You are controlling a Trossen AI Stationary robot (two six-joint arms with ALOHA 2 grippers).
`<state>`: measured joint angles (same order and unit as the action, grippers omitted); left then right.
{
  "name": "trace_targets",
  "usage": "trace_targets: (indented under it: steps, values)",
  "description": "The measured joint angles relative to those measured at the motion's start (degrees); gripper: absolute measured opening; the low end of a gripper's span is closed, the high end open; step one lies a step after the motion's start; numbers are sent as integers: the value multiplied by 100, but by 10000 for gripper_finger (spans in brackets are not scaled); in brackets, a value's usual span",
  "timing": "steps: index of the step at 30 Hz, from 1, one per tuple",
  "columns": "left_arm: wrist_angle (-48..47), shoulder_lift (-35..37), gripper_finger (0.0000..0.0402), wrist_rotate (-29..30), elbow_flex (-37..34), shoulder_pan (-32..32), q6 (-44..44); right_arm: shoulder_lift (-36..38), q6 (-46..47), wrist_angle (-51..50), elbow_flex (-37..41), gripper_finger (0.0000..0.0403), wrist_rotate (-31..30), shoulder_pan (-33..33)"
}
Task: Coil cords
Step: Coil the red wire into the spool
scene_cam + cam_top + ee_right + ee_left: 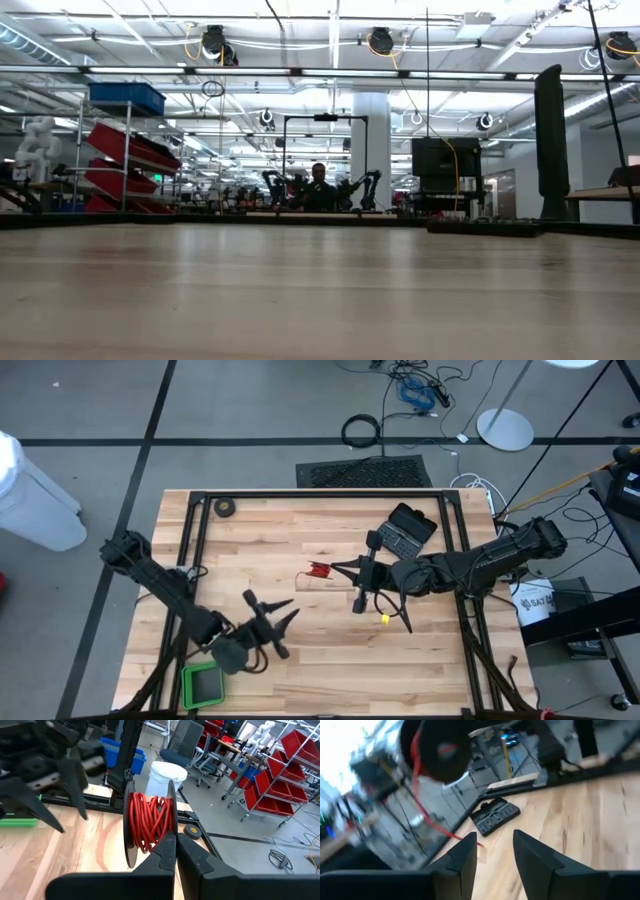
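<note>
Reel [150,827] wound with red wire [319,570] stands on edge at mid-table, clamped by the right gripper [174,851]; left gripper [275,616], fingers partly open, hovers nearby.

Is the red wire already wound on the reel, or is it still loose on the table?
Mostly wound: red wire fills the reel held by the right gripper; one loose strand hangs.
</note>
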<state>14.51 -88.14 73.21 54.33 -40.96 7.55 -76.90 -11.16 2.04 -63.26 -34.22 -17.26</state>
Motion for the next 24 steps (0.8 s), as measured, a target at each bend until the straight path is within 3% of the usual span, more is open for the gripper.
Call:
trace_targets:
  steps: [5,24]
  values:
    - [-9,-23,134,17,2,303,-1069,0,-4,51,0,0,-2,0]
    - [-50,-404,134,37,0,653,-1859,-2,-63,121,0,0,-4,-2]
